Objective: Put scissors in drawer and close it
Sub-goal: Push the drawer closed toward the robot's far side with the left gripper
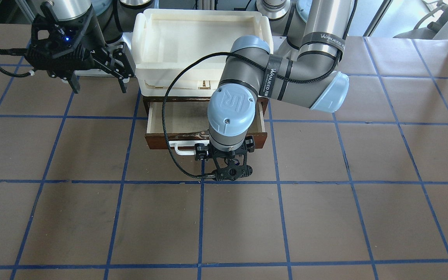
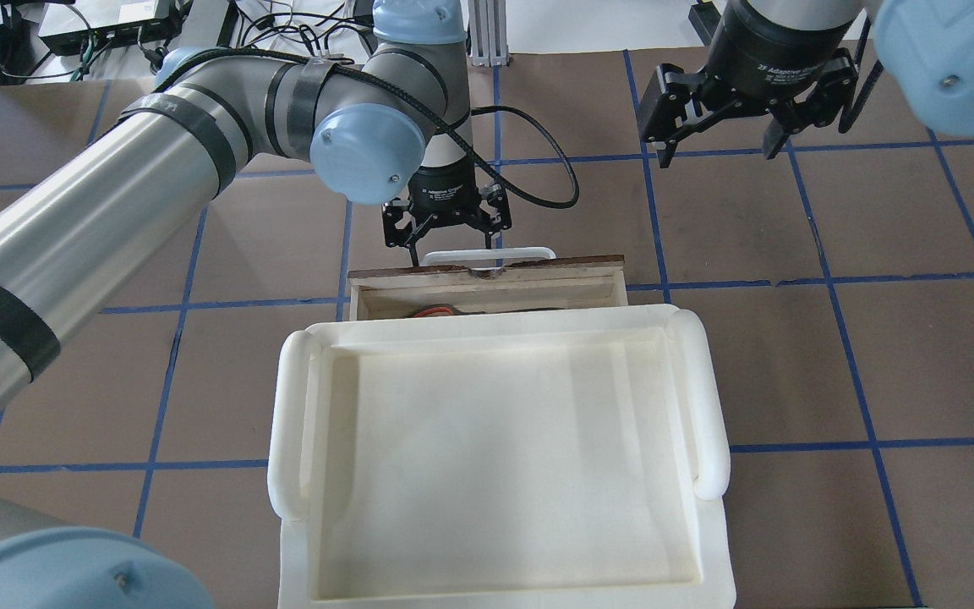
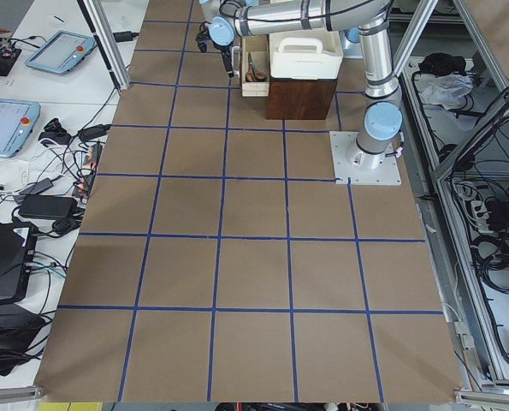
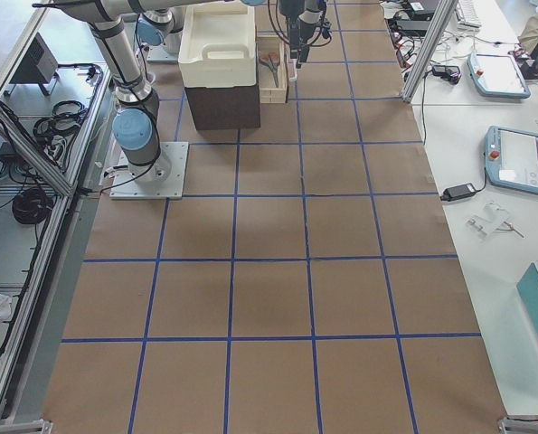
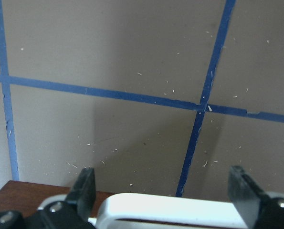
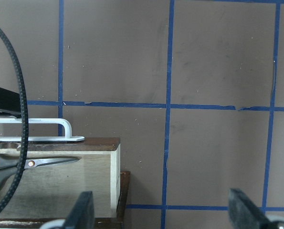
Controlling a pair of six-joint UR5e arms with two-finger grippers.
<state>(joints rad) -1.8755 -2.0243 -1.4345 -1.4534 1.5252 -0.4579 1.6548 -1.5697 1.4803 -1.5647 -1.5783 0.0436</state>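
1. Scissors (image 6: 46, 162) lie inside the open drawer (image 1: 158, 140).
2. Left gripper (image 5: 162, 179): spread wide at the front of the white handle (image 5: 170, 205), gripping nothing.
3. Right gripper (image 2: 719, 152): open, empty, at 2 o'clock from the drawer in the overhead view.

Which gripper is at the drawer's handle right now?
The left gripper, open with both fingers at the front of the white bar handle; the right gripper hangs open over the table, away from the drawer.

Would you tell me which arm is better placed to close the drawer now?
Left: the left gripper hangs open at the drawer's white handle, scissors inside; the right gripper is off to the side.
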